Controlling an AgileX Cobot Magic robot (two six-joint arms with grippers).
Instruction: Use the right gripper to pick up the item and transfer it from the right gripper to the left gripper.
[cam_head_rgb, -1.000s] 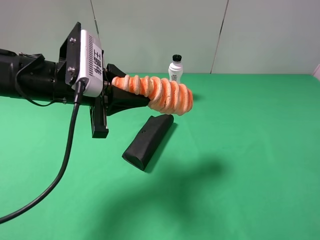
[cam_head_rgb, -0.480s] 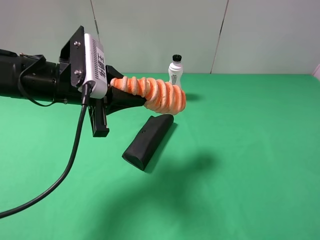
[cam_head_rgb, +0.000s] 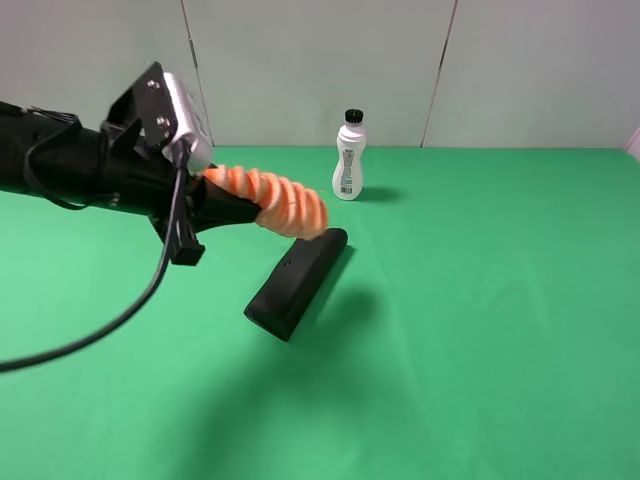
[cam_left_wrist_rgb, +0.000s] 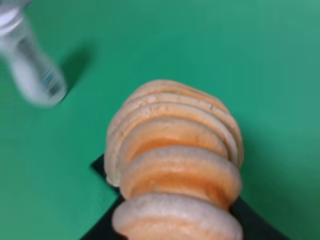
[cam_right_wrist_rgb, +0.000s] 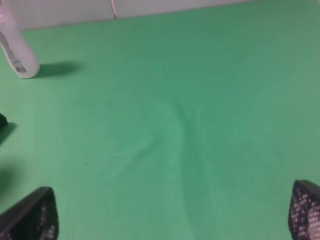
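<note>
Your left pincer (cam_head_rgb: 232, 203) is clamped on one end of the orange-and-cream ribbed roll (cam_head_rgb: 278, 200). The roll is held in the air. Its long axis runs straight on from the arm, and its free end tips down toward the black wedge-shaped case (cam_head_rgb: 295, 272) on the green table (cam_head_rgb: 480, 320); it appears to hang just above the case, not touching. Your right pincer (cam_right_wrist_rgb: 167, 215) stands wide and empty over the table, away from the roll. I judge the handover done. The white bottle (cam_head_rgb: 348, 160) stands upright beyond, clear of both arms.
</note>
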